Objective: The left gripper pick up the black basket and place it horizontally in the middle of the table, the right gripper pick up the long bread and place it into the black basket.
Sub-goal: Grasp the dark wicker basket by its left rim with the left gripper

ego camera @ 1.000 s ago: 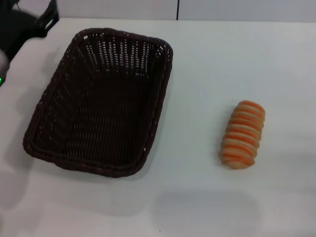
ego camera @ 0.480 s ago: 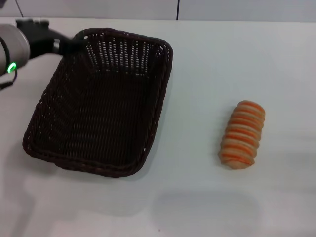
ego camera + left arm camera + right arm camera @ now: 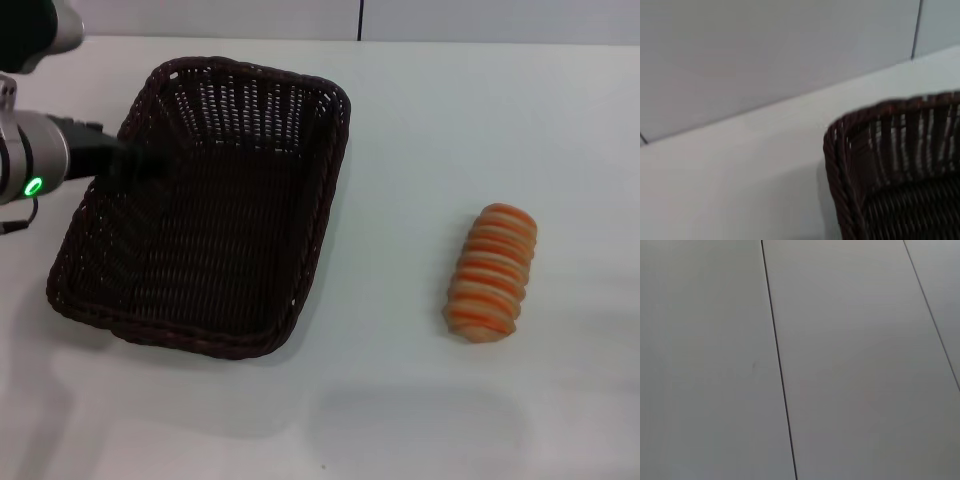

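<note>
Black basket [image 3: 205,245] sits tabletop-left, bread [image 3: 491,272] well right. Left gripper [image 3: 135,165] over basket's left rim, spread or pinched: can't tell. Risk: weak rim grip, basket tilts or slips.

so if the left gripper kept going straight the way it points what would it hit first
Most likely the black basket: the left gripper reaches in from the robot's left at the basket's left rim, pointing across its inside. Its height above the rim is unclear, so it might pass over.

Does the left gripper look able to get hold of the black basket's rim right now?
Probably yes: the left gripper is at the black basket's left rim, and nothing lies between them.
</note>
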Motion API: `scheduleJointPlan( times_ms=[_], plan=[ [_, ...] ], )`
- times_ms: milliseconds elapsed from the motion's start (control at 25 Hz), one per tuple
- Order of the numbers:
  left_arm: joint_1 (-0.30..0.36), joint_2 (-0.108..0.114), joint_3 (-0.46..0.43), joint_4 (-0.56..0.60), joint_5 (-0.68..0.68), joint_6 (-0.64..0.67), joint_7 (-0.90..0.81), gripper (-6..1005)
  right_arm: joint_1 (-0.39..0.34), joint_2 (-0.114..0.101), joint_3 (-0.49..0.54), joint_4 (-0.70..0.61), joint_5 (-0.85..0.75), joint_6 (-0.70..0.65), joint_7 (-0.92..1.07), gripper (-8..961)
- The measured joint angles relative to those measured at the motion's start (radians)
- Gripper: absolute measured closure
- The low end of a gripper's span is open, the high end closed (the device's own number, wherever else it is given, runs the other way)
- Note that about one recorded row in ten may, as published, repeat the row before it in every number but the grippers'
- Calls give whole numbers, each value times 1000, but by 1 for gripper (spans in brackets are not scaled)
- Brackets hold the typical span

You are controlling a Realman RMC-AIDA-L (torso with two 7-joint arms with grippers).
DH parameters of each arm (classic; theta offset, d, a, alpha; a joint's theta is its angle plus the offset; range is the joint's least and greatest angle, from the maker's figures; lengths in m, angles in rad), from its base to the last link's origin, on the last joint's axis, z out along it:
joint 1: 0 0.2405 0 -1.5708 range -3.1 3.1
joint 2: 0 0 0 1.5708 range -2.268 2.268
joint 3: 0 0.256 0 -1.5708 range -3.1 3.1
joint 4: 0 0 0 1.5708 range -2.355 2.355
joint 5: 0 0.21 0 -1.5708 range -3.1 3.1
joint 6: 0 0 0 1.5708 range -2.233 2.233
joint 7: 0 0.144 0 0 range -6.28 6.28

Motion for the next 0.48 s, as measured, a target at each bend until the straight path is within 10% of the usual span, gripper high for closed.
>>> scheduleJointPlan(
  times_ms=[320, 480],
  plan=[
    [-56, 3, -29, 52, 8, -87, 33, 198, 4, 0, -14, 1, 0, 1, 0, 264],
    [-75, 3, -39, 55, 8, -120, 65, 372, 7, 0, -16, 2, 0, 1, 0, 267]
  ],
)
